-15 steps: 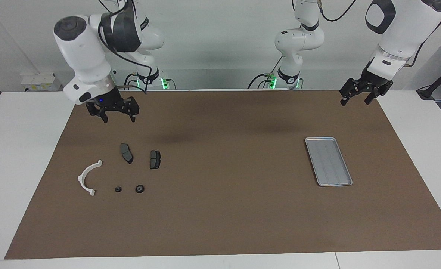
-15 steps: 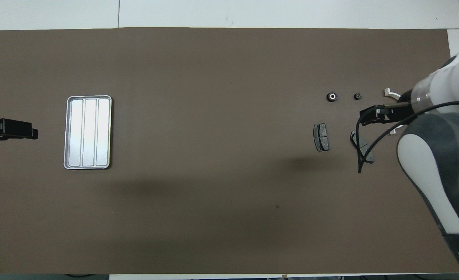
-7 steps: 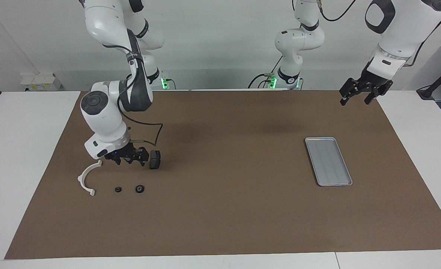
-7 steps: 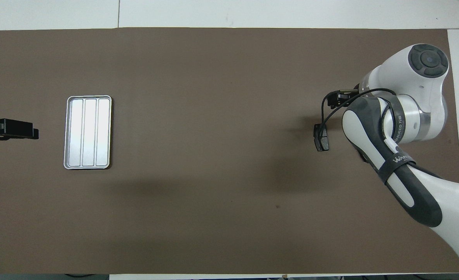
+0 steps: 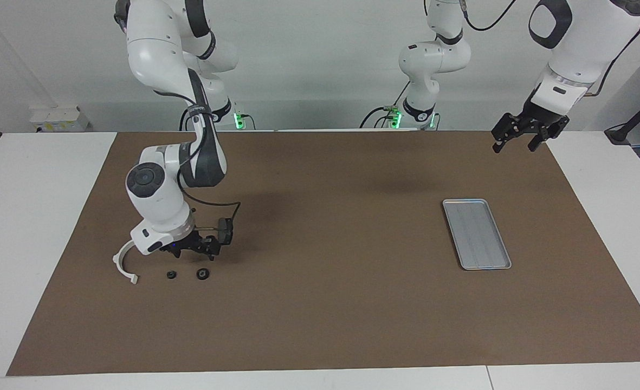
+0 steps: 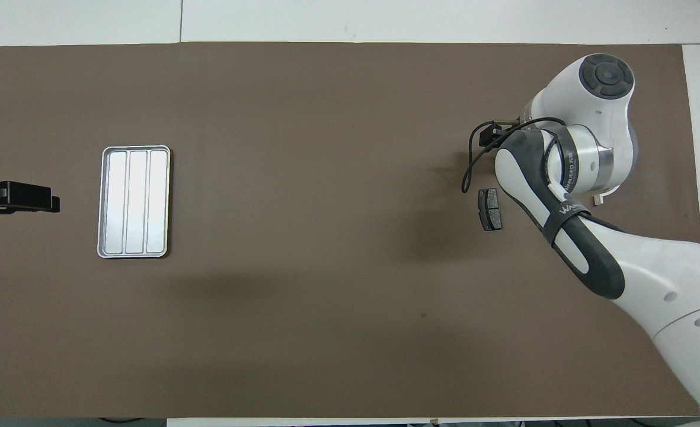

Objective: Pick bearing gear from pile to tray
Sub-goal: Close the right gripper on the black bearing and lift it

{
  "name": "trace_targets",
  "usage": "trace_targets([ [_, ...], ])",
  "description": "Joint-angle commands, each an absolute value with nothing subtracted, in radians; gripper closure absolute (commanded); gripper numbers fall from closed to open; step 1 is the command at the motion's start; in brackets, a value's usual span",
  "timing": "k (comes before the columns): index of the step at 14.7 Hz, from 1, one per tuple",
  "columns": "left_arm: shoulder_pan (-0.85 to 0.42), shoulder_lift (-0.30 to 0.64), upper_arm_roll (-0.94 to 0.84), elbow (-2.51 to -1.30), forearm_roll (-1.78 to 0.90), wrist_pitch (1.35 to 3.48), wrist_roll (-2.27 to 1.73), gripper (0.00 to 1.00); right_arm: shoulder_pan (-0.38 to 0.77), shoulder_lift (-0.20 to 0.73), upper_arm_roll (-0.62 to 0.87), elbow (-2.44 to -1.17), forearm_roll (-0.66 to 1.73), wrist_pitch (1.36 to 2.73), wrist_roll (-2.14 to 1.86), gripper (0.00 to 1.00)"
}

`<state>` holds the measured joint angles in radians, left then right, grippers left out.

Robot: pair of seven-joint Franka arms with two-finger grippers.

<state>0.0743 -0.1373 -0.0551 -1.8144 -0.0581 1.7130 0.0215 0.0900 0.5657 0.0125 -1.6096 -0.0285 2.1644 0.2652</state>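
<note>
Pale wall [image 5: 309, 65], white table [image 5: 38, 216], brown mat [image 5: 330, 303]

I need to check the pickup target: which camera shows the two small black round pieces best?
The facing view: both small black round pieces lie uncovered on the mat below the right gripper. In the overhead view the right arm covers them entirely.

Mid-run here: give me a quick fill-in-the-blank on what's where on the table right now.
1. The right gripper is low over the ____ of small parts.
2. The tray holds ____ parts.
3. The left gripper waits over the mat's edge at the ____ arm's end of the table.
4. The white arc lies beside two small black ____ pieces.

Missing: pile; no; left; round
</note>
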Motion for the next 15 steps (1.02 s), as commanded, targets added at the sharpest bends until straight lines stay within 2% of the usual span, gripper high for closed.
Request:
trace_targets([
  [1,0.075,-0.166,-0.058,-1.844,-0.044,1.726,0.014,0.0,0.091,0.606,0.012,-1.563,-0.06,2.157,0.293,0.01],
  [10,0.075,-0.166,-0.058,-1.844,-0.044,1.726,0.014,0.0,0.08,0.615,0.012,-1.571,-0.084,2.238,0.295,0.16],
  [15,0.075,-0.166,-0.058,-1.844,-0.044,1.726,0.014,0.0,0.075,0.62,0.012,-1.578,-0.083,2.246,0.295,0.19],
])
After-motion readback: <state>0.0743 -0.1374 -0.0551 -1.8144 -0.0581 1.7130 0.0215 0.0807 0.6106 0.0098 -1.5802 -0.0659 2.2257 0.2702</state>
